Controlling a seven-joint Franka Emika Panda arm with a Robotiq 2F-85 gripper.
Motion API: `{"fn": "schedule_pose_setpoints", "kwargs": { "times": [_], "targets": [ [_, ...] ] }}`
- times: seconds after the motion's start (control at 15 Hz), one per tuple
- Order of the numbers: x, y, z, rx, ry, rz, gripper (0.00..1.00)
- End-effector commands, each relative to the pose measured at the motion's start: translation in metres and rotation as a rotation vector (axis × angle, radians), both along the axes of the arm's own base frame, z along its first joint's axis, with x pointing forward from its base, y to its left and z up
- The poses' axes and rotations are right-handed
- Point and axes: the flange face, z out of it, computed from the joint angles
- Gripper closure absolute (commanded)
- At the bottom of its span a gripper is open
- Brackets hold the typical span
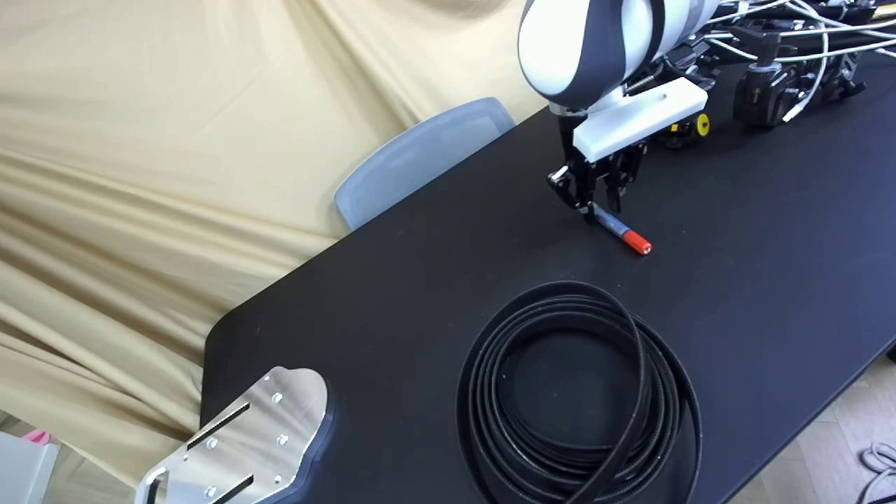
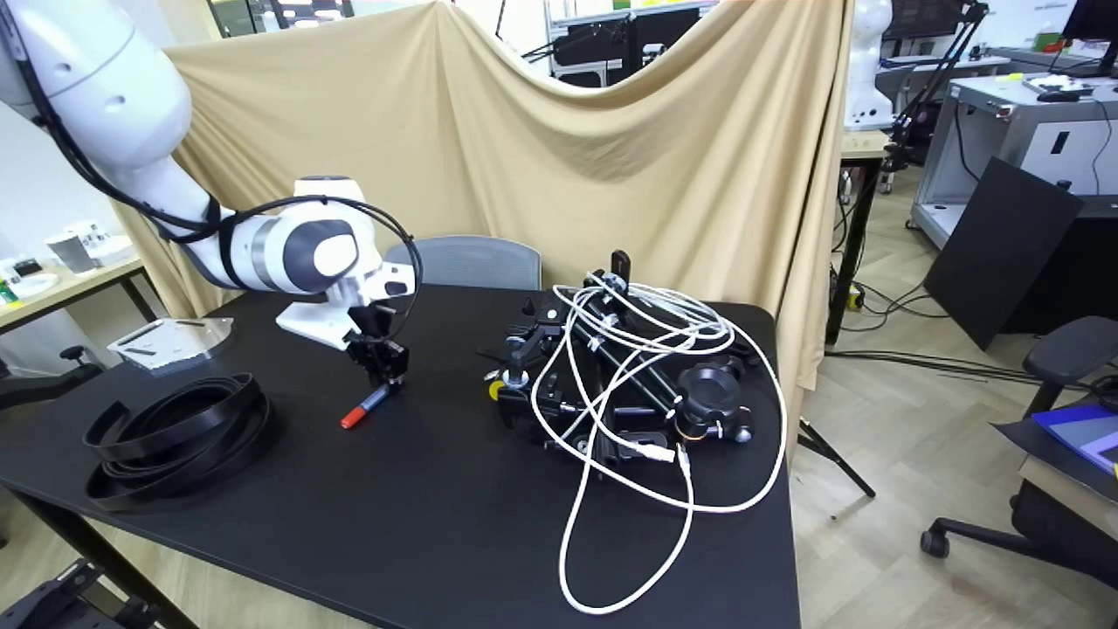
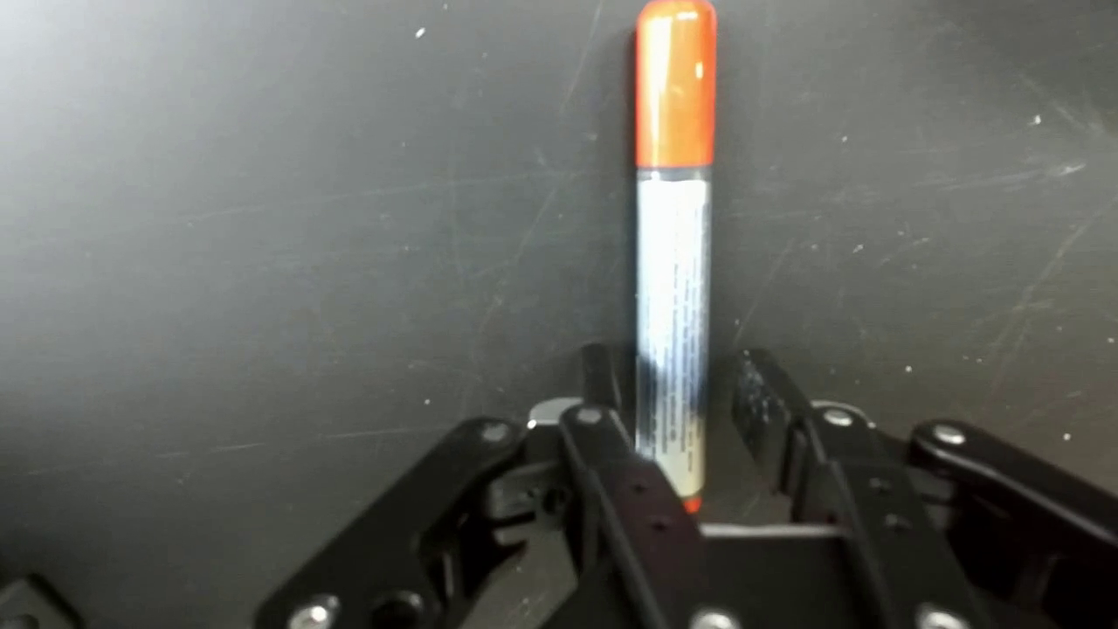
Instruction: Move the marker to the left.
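The marker (image 1: 619, 229) lies flat on the black table in both exterior views, with a blue-grey body and a red cap (image 2: 354, 418). In the wrist view the marker (image 3: 672, 262) runs up the picture, cap at the top, and its lower end is between the fingers. My gripper (image 1: 600, 208) is low at the table, over the end of the marker away from the cap; it also shows in an exterior view (image 2: 389, 381). In the wrist view the gripper (image 3: 677, 362) is open, with a gap on each side of the marker. The left finger hides part of the marker's lower end.
A black coiled cable (image 1: 483, 378) lies near the marker on its cap side. A metal plate (image 1: 259, 427) is at one table end. Black mounts with white cables (image 2: 611, 349) stand on the other side. A grey chair (image 1: 427, 161) and beige curtain are behind the table edge.
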Motion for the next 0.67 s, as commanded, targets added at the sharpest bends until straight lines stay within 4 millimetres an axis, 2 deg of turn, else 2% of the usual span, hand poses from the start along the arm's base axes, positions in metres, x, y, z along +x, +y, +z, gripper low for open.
{"fn": "schedule_pose_setpoints", "kwargs": {
  "times": [0.0, 0.13, 0.2, 0.6],
  "targets": [
    [0.007, 0.0, -0.002, -0.003, 0.008, -0.02, 0.89],
    [0.007, -0.001, -0.003, -0.003, 0.013, -0.021, 0.99],
    [0.007, -0.001, -0.003, -0.002, 0.014, -0.022, 0.95],
    [0.008, 0.002, 0.016, -0.008, -0.001, -0.01, 0.95]
  ]
}}
